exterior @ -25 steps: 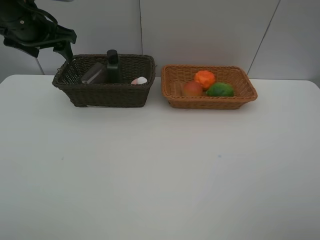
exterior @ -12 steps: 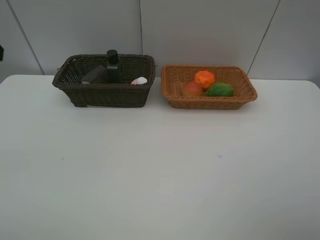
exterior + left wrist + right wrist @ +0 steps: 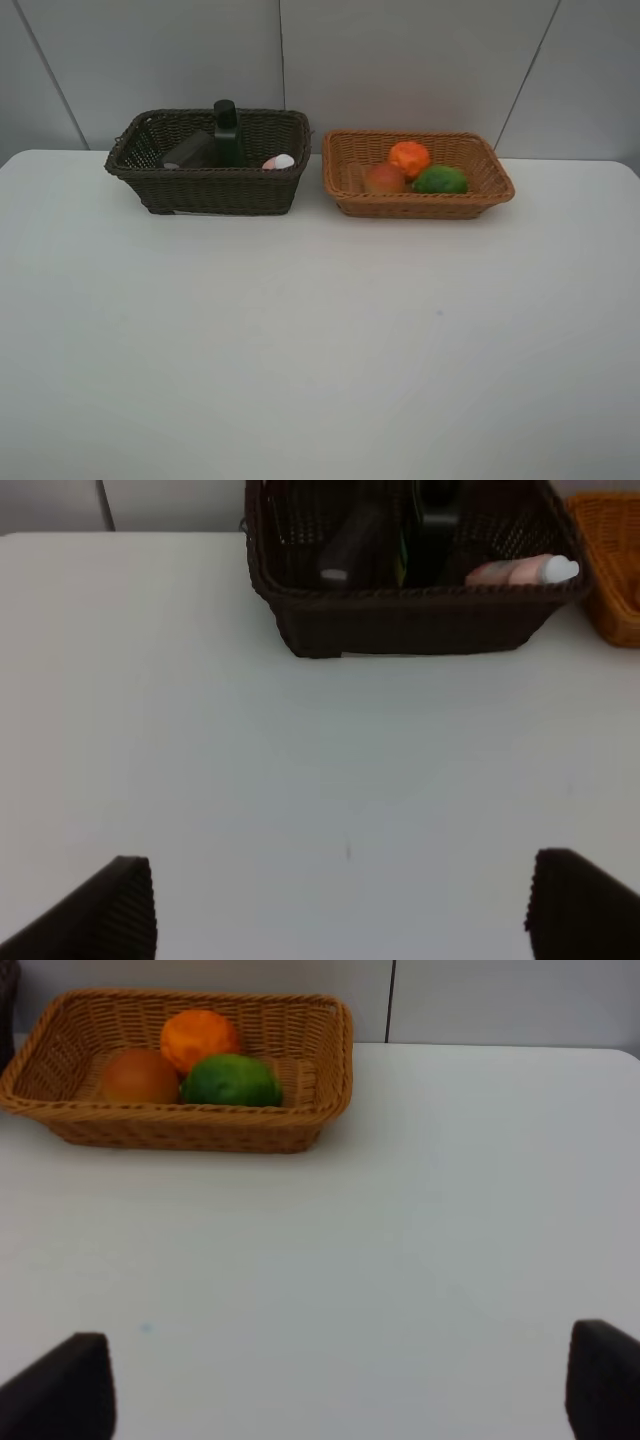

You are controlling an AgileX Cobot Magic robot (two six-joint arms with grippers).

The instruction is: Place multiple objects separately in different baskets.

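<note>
Gone from 10 o'clock since earlier: left arm. Left gripper (image 3: 340, 905) and right gripper (image 3: 340, 1385) spread, empty. Bottles, cup in dark basket (image 3: 210, 188); fruit in tan basket (image 3: 420, 205). Little risk; upright dark bottle (image 3: 226, 133) could topple

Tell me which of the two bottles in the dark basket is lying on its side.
The pink white-capped bottle lies on its side at the end of the dark brown basket nearest the tan basket; the dark green bottle stands upright.
</note>
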